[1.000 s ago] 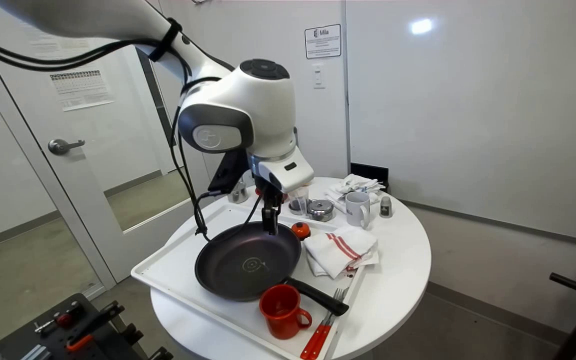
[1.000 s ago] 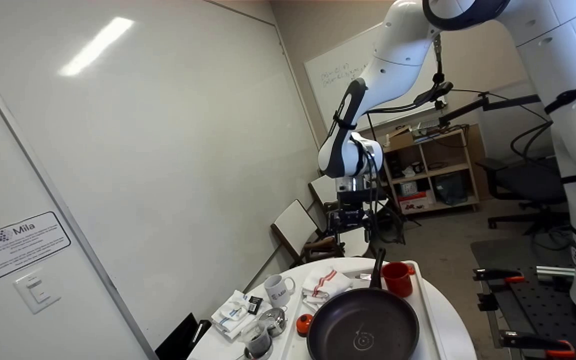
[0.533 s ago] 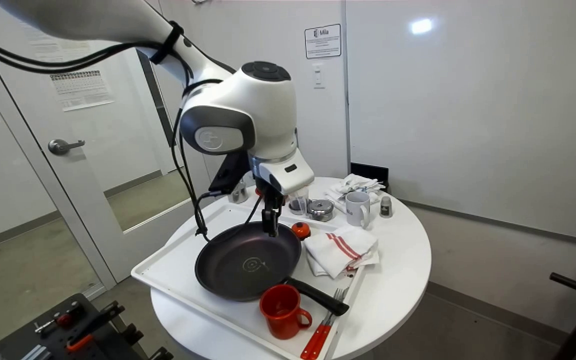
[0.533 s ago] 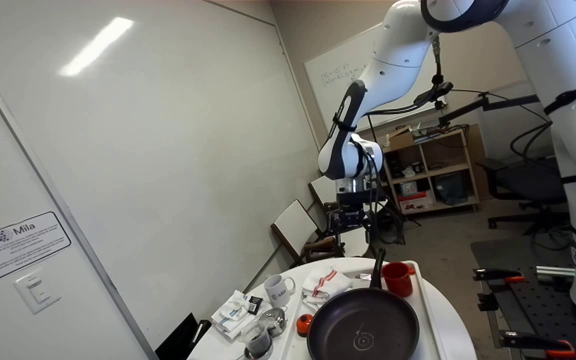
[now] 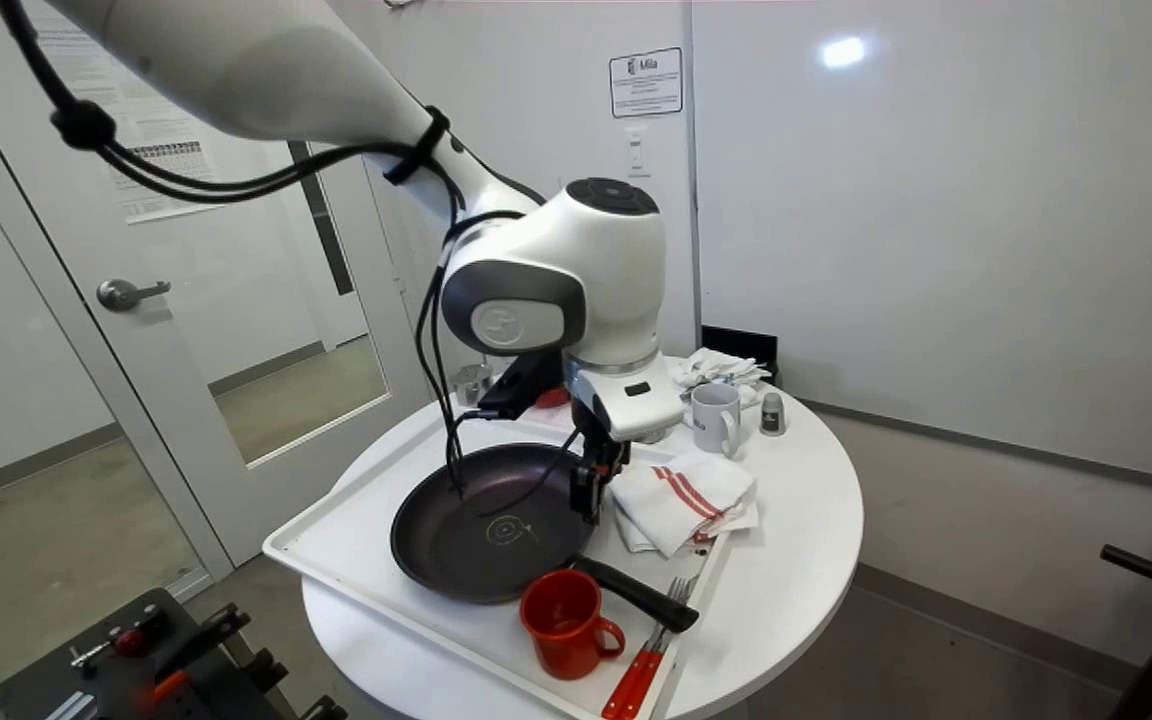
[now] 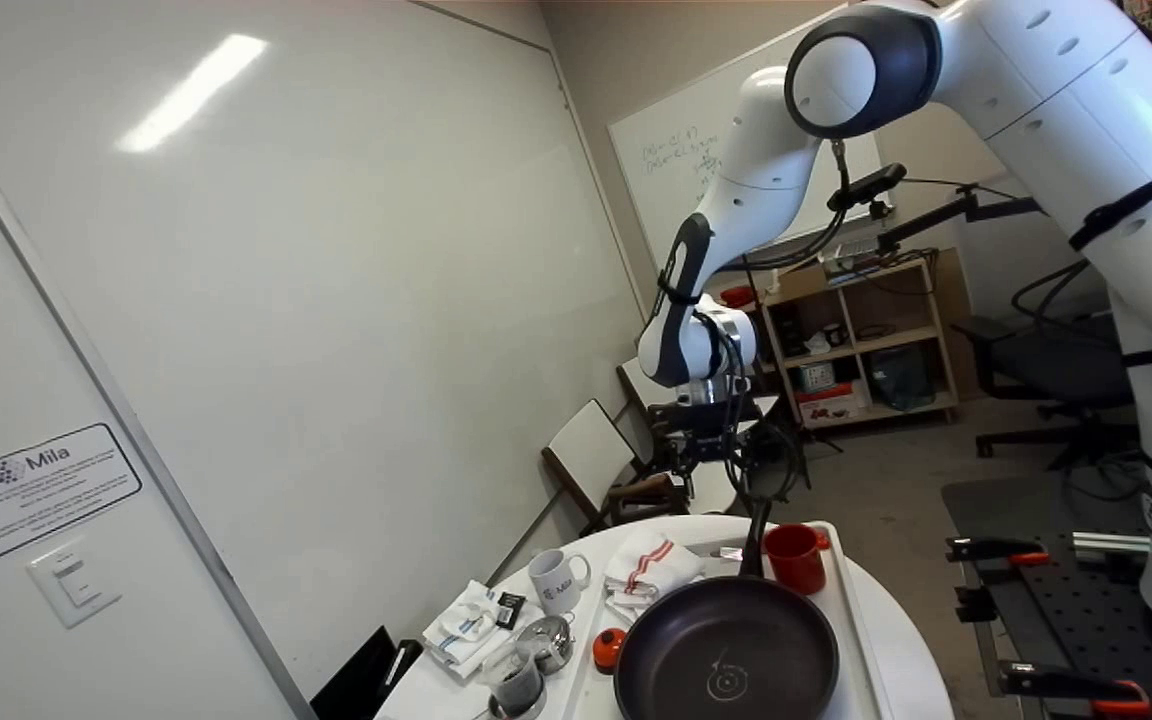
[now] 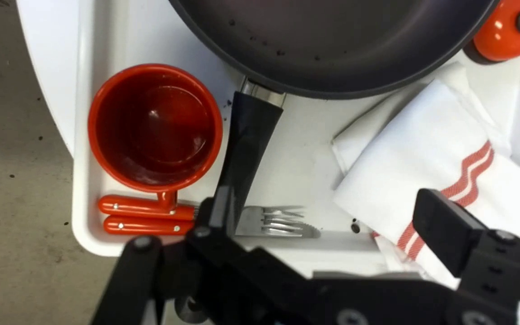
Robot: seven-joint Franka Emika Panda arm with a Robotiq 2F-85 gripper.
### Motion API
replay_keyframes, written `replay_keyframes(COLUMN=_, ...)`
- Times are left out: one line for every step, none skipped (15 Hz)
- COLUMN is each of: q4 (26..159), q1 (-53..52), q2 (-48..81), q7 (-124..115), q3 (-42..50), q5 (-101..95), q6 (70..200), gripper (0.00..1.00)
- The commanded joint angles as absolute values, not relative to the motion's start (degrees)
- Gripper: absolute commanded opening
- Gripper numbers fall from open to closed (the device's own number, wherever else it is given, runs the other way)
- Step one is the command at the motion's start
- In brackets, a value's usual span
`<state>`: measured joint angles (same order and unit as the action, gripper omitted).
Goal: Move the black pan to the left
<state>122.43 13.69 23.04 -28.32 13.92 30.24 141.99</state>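
Note:
The black pan (image 5: 481,525) lies flat on a white tray, seen in both exterior views, with its dark inside facing up (image 6: 726,650). In the wrist view its bowl (image 7: 332,45) fills the top and its black handle (image 7: 251,131) slants down toward one finger. My gripper (image 7: 327,207) stands wide open, with nothing gripped. One fingertip overlaps the handle's end in that view, the other the towel; the handle's tip is hidden behind the finger. An exterior view shows the gripper (image 5: 591,495) hanging above the tray, by the pan's rim on the towel side.
A red mug (image 7: 154,126) stands close beside the handle. Fork and knife with red handles (image 7: 147,215) lie under the handle's end. A folded striped towel (image 7: 422,149) and an orange-red knob-like item (image 7: 508,29) flank the pan. A white mug (image 5: 716,418) stands beyond the tray (image 5: 336,530).
The arm has come down and, in an exterior view, shifted right, from over the pan's far rim toward the towel and handle side. Pan and tableware have stayed put; the gripper has remained open.

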Motion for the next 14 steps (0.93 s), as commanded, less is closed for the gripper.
replay_keyframes(q4=116.5, q1=15.1, q2=27.7, q7=-34.2, q3=15.4, q5=29.6, q6=138.4, gripper=1.0)
replay_keyframes(q4=115.7, q1=15.5, q2=28.5, q7=-35.5, q3=15.7, q5=29.8, q6=138.0, gripper=1.0)
replay_keyframes(q4=114.9, q1=16.0, q2=29.2, q7=-36.8, q3=16.0, q5=29.8, q6=137.4, gripper=1.0)
replay_keyframes(q4=114.2, q1=16.4, q2=29.9, q7=-37.9, q3=16.2, q5=29.8, q6=137.1, gripper=1.0)
replay_keyframes(q4=113.4, q1=16.9, q2=30.9, q7=-39.1, q3=16.5, q5=29.9, q6=136.4, gripper=1.0)
replay_keyframes(q4=112.8, q1=17.3, q2=31.5, q7=-40.1, q3=16.6, q5=29.9, q6=136.0, gripper=1.0)
replay_keyframes(q4=112.3, q1=17.9, q2=32.2, q7=-40.9, q3=16.6, q5=30.1, q6=135.4, gripper=1.0)
replay_keyframes(q4=111.8, q1=18.4, q2=32.8, q7=-41.6, q3=16.6, q5=30.2, q6=135.0, gripper=1.0)
replay_keyframes(q4=111.5, q1=18.9, q2=33.4, q7=-42.2, q3=16.5, q5=30.3, q6=134.6, gripper=1.0)
replay_keyframes(q4=111.2, q1=19.1, q2=33.8, q7=-42.8, q3=16.4, q5=30.3, q6=134.4, gripper=1.0)
replay_keyframes(q4=111.0, q1=19.3, q2=34.4, q7=-43.5, q3=16.5, q5=30.3, q6=134.3, gripper=1.0)
replay_keyframes(q4=110.7, q1=19.6, q2=35.0, q7=-44.1, q3=16.5, q5=30.2, q6=134.2, gripper=1.0)
replay_keyframes(q4=110.4, q1=19.7, q2=35.7, q7=-44.7, q3=16.4, q5=30.2, q6=134.2, gripper=1.0)
replay_keyframes(q4=110.0, q1=19.8, q2=36.4, q7=-45.3, q3=16.4, q5=30.1, q6=134.1, gripper=1.0)
